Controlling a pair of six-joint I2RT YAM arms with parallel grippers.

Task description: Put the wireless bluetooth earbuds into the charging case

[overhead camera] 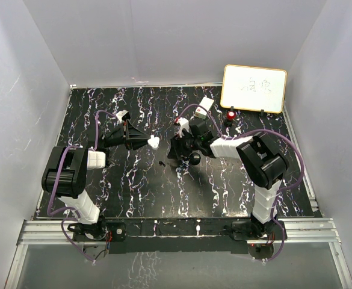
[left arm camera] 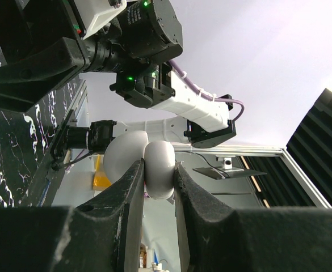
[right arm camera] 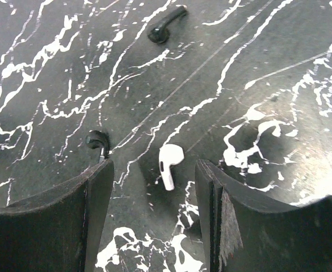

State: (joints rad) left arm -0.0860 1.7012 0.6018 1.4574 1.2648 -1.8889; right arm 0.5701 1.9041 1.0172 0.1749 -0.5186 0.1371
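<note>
— Two arms over the marbled table (overhead camera: 133, 192). Anything in the white charging case (left arm camera: 159, 170)?
— Can't tell. The left gripper (overhead camera: 147, 142) clamps it, and only its outside shows.
— And the right gripper (right arm camera: 153, 167)?
— Jaws half-spread, empty, straddling a white earbud (right arm camera: 169, 163) on the table. Its wrist view alone shows the near black earbud (right arm camera: 97, 139), just beside one finger; the far black earbud (right arm camera: 166, 27) shows in the top view too.

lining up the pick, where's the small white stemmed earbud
Right wrist view: the small white stemmed earbud lies on the black marbled table between the right gripper's open fingers.
</note>
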